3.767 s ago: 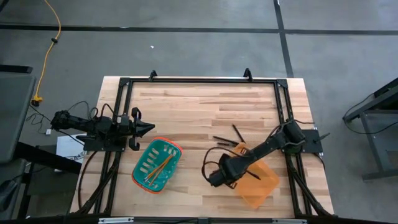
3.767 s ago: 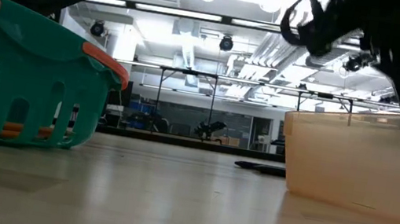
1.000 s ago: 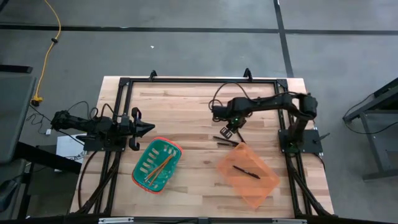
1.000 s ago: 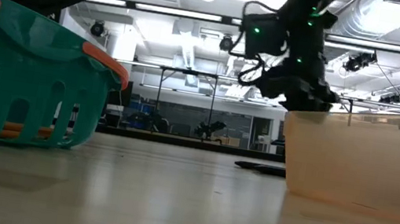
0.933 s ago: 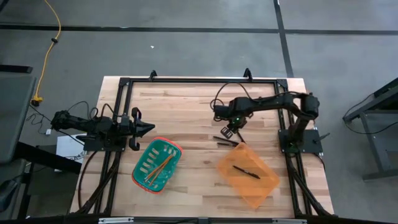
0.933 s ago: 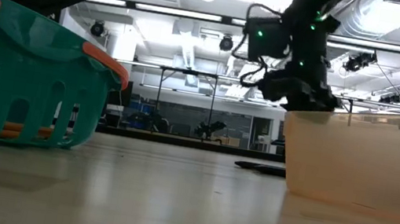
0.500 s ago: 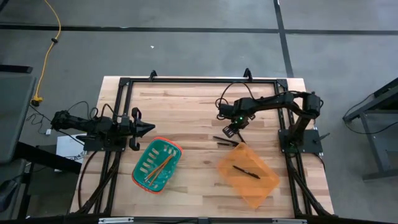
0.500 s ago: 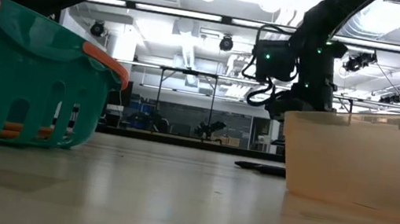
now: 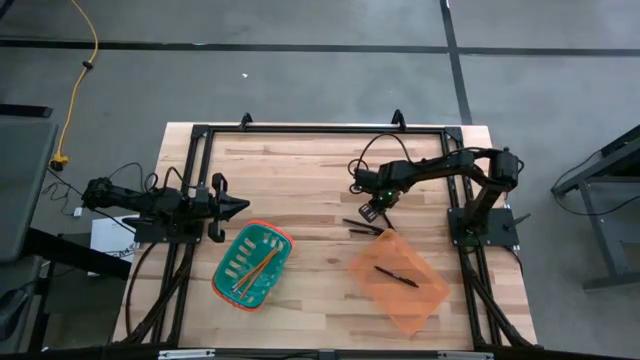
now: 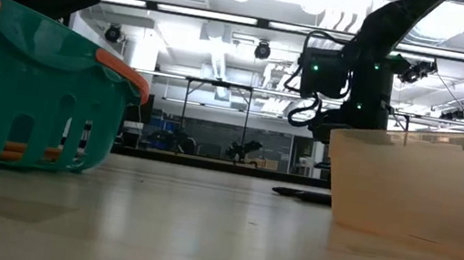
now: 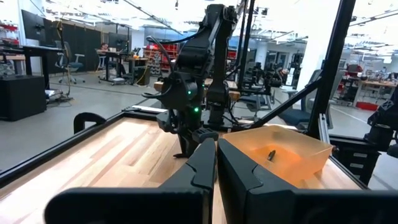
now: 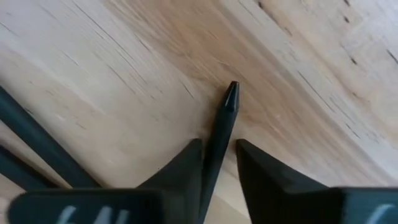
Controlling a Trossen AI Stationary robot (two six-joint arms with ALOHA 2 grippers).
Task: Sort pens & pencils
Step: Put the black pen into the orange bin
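Note:
Several black pens (image 9: 362, 226) lie on the wood between the table's middle and its right side, just beyond the orange bin (image 9: 425, 300). One more pen (image 9: 396, 275) lies inside the bin. The orange pencils (image 9: 258, 268) lie in the teal basket (image 9: 228, 285). My right gripper (image 9: 372, 211) hangs low over the loose pens, open and pointing down. One pen (image 12: 222, 124) lies between its fingers, and two others (image 12: 37, 140) lie beside it. My left gripper (image 9: 240, 205) rests shut at the table's left side. My right gripper comes from above with a finger on either side of the pen's shaft (image 12: 217, 146), a short way behind its tip (image 12: 231, 90). The pen lies flat on the table, running out forward between the fingers. One finger (image 12: 186, 165) lies close against it; whether it touches, I cannot tell.
The orange bin's far corner (image 9: 388, 236) stands right next to the loose pens. A black metal frame (image 9: 320, 130) runs around the working area. Bare wood stretches between the basket and the bin.
My right gripper has gone down toward the loose pens and shifted toward the table's far edge. The pens, the bin and the basket have stayed where they were.

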